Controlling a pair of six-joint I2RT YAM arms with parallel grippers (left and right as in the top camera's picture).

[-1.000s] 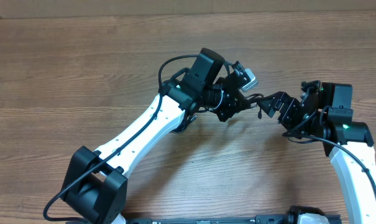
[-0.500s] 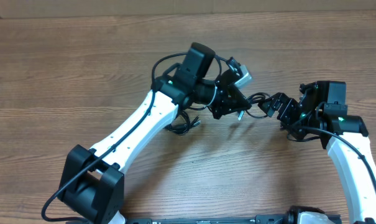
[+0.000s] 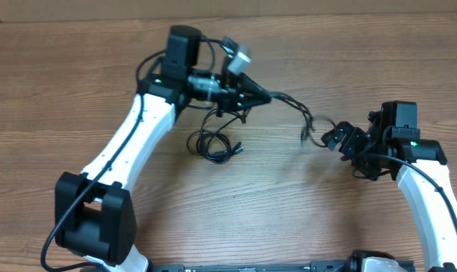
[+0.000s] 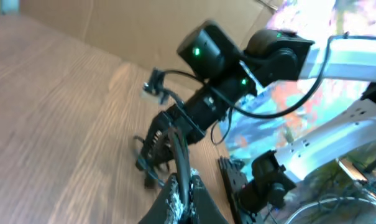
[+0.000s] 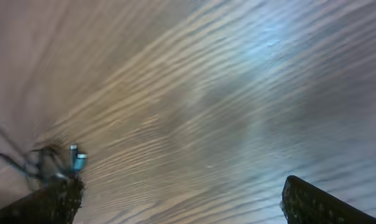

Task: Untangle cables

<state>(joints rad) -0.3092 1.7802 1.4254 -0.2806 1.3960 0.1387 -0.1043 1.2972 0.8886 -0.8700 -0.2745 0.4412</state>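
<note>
L pincer (image 3: pixel 260 97) swung up-left, clamped on cables (image 3: pixel 292 107); R pincer (image 3: pixel 338 138) spread wide

The cables (image 3: pixel 291 103) bar the middle of the table (image 3: pixel 54 83); elsewhere passage lies open.

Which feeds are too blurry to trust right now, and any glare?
Overhead: sharp and evenly lit, cables clear against the table. Left wrist: somewhat smeared, right side washed out in bright colours. Right wrist: heavily blurred, pale sheen across the wood, cables only a dark smudge at lower left.
</note>
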